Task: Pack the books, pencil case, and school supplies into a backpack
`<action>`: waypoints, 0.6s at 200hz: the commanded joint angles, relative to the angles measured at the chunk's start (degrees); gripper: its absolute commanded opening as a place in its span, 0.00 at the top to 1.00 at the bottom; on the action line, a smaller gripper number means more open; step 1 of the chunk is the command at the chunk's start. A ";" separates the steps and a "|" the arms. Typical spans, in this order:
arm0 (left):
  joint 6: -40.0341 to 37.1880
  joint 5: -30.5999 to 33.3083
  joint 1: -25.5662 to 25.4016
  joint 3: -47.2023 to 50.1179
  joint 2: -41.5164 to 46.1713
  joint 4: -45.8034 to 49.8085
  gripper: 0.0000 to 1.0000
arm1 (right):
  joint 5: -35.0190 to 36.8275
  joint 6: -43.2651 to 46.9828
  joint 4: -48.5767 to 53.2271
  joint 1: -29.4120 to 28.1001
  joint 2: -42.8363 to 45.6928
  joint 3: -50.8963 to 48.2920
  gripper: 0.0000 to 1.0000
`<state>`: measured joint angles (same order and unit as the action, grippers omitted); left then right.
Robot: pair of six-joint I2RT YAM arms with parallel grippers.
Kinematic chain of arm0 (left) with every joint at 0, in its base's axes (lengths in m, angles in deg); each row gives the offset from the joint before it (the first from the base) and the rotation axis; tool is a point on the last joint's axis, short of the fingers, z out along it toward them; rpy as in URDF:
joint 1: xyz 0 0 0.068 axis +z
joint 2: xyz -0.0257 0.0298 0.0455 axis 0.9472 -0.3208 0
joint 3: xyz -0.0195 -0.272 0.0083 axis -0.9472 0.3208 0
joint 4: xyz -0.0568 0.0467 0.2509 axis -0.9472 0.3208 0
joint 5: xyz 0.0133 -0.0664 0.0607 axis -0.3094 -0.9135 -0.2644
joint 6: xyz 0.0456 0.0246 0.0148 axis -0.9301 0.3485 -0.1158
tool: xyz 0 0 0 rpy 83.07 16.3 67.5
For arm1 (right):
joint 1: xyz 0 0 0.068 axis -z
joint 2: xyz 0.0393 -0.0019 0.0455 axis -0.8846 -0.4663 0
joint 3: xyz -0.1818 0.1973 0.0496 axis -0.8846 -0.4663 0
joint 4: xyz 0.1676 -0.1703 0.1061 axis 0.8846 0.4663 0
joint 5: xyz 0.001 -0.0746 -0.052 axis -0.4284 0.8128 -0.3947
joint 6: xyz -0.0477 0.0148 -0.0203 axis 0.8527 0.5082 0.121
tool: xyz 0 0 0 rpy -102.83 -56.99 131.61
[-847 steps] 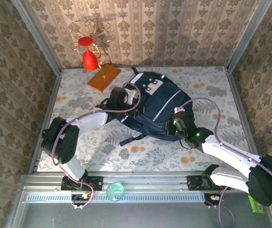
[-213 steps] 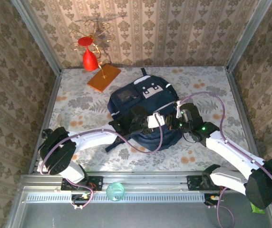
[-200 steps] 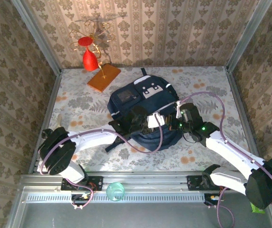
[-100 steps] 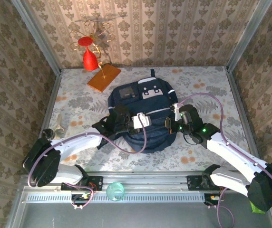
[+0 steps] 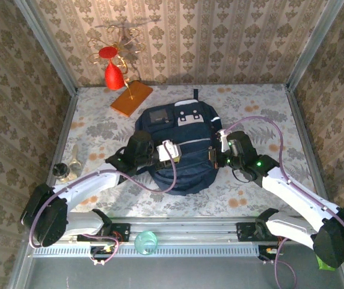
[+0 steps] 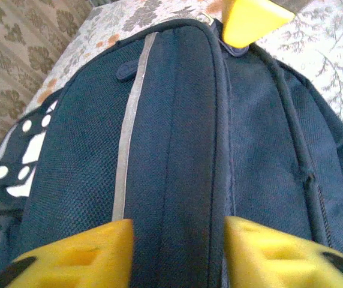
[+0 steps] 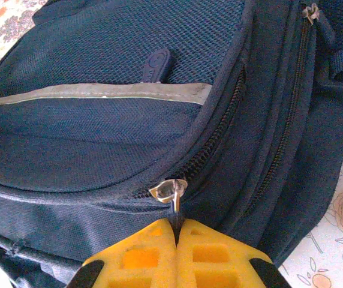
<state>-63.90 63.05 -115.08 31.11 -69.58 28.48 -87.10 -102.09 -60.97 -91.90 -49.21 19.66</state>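
Pinching the zipper pull [image 7: 168, 191] just ahead of its tips, the right claw [image 7: 176, 231] was fully closed on the tab's tail, at the right flank of the backpack [image 5: 181, 150] as seen from above. The backpack lay flat in the middle of the floral tabletop [image 5: 268, 114], with its grey-white patch toward the far wall, its bottom toward the arm bases and its long axis running away from the robot. The left claw [image 6: 177, 235] stood partly wide, its yellow fingers astride a padded ridge of navy fabric beside a pale reflective stripe [image 6: 129, 120]; whether they pressed the cloth could not be told. The two claws faced each other across the bag's width, the right one much the nearer to the zipper. From the pull, the zipper track [image 7: 225, 114] climbed away from the right claw, curving round the pocket's edge. Any slide would probably have to follow that curve while the left side steadied the bag. Whether the teeth there were meshed was unclear.
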 commanded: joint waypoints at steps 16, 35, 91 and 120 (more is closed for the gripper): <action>0.31 2.53 -5.05 -4.56 -1.34 0.75 0.46 | 0.55 -0.94 -3.17 -0.89 0.72 -1.10 1.00; -0.17 4.01 -6.69 -7.26 -4.21 1.49 0.46 | 0.27 -0.97 -3.64 -1.39 0.81 -1.24 1.00; -3.27 5.86 -9.15 -15.32 -12.68 5.17 0.49 | 0.27 -1.83 -4.53 -1.95 1.25 -1.69 1.00; -4.11 6.41 -9.48 -17.31 -15.30 6.05 0.53 | 0.36 -2.16 -5.00 -2.12 1.25 -1.90 1.00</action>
<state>-66.02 68.47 -124.13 16.13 -83.52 31.98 -86.97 -103.56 -62.69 -93.39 -49.08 18.40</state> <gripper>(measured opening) 0.491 0.067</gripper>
